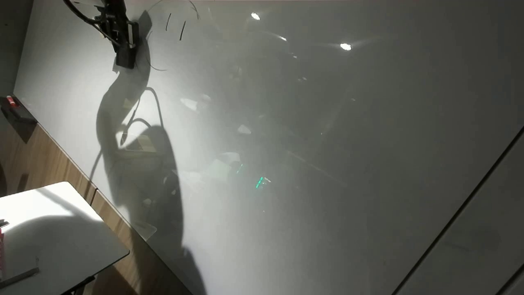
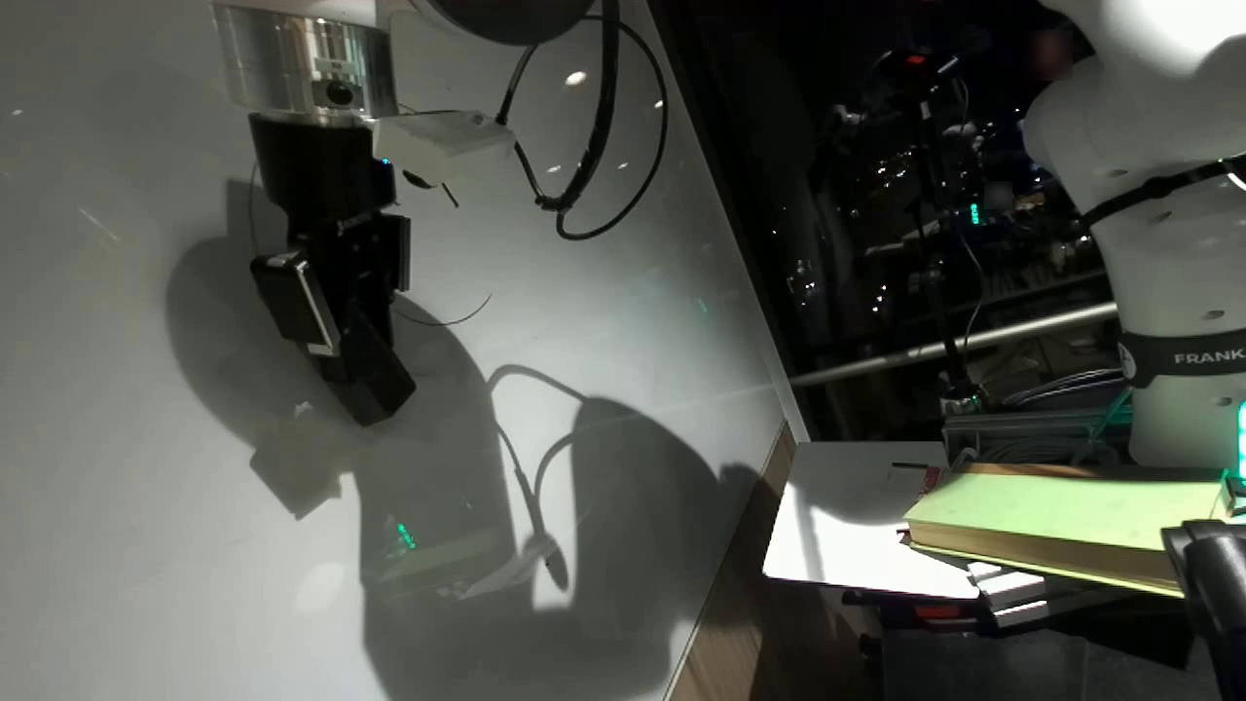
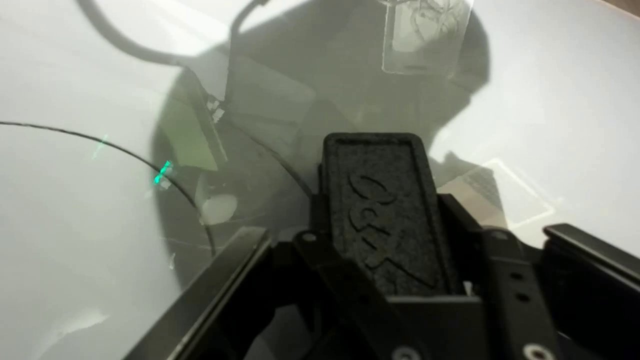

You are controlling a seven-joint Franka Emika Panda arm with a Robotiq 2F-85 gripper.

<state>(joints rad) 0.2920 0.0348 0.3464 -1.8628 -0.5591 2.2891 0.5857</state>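
Pinching the black eraser (image 3: 387, 207), the end effector (image 3: 384, 220) could let it twist loose if it presses unevenly against the whiteboard (image 1: 286, 229).

In an exterior view, broad glossy white panel (image 1: 294, 135), marked at far left with short thin black strokes (image 1: 182, 30) — and, near left, flat white round-cornered tabletop (image 1: 82, 241), bearing a narrow dark strip (image 1: 19, 278).
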